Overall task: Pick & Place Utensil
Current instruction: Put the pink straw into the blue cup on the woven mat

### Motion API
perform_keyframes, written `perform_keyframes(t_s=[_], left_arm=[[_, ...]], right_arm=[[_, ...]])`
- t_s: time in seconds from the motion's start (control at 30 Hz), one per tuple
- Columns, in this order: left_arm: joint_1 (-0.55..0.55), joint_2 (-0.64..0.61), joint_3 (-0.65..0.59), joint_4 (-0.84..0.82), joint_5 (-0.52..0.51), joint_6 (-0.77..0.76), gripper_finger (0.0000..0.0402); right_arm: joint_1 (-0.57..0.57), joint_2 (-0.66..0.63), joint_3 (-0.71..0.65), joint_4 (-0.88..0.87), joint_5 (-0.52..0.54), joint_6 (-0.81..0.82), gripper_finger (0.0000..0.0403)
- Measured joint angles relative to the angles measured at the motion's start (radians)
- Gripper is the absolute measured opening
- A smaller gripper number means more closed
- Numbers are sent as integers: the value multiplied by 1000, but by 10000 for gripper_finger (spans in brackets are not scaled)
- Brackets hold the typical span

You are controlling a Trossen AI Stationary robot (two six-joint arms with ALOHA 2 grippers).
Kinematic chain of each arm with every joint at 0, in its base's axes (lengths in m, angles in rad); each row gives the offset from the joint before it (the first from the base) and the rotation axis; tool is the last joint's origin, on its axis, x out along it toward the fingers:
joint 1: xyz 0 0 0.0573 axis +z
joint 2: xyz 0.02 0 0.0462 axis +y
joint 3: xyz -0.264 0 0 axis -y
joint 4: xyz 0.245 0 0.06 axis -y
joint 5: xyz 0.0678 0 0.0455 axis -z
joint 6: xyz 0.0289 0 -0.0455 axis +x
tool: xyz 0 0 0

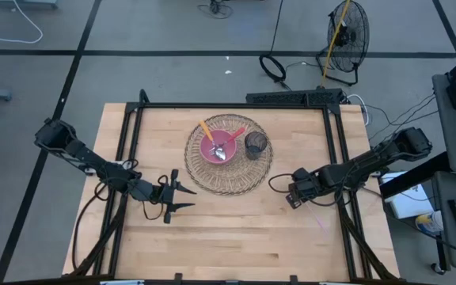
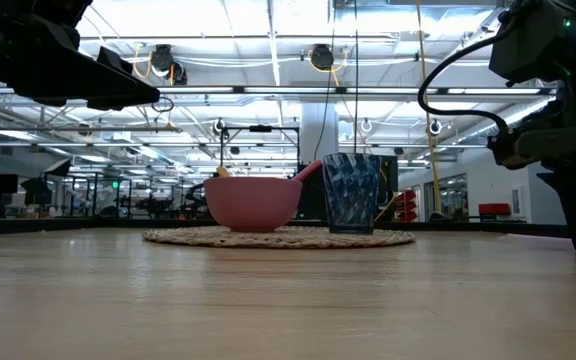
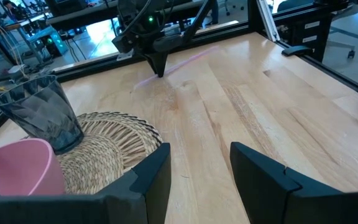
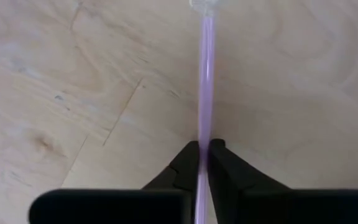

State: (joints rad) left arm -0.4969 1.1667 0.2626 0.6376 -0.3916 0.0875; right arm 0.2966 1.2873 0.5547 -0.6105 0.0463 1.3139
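Note:
A thin purple utensil (image 4: 204,74) lies on the bare wood right of a round woven mat (image 1: 229,180). My right gripper (image 4: 202,147) stands over it, pointing down, shut on its handle; the left wrist view shows this gripper (image 3: 160,70) with the purple utensil (image 3: 194,56) reaching out on both sides. On the mat stand a pink bowl (image 1: 218,147) holding several utensils and a dark glass cup (image 1: 256,144). My left gripper (image 1: 182,198) hovers open just left of the mat's near edge, holding nothing. My right gripper pinches the purple utensil's slim handle (image 4: 204,134) between its two fingers, partway along its length. The fingers come from above, pointing down, one on each side of the handle. The utensil looks to lie flat on the table, its pale end (image 4: 202,5) away from the fingers.
A black frame rail (image 1: 236,105) runs along the table's far edge and down both sides. Bare wood stretches along the near side (image 1: 236,245). Beyond the table stand a floor fan (image 1: 347,36) and cables.

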Motion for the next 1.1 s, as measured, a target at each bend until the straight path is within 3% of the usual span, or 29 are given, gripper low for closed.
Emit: perform_keyframes(t_s=[0.27,0.73,1.1], left_arm=[[0,0,0,0,0,-4,170],[0,0,0,2,0,-11,170],[0,0,0,2,0,-11,170]], right_arm=[[0,-5,0,5,-7,-13,28],[-2,-31,-1,2,-78,35,117],[-2,-31,-1,-68,-191,61,119]])
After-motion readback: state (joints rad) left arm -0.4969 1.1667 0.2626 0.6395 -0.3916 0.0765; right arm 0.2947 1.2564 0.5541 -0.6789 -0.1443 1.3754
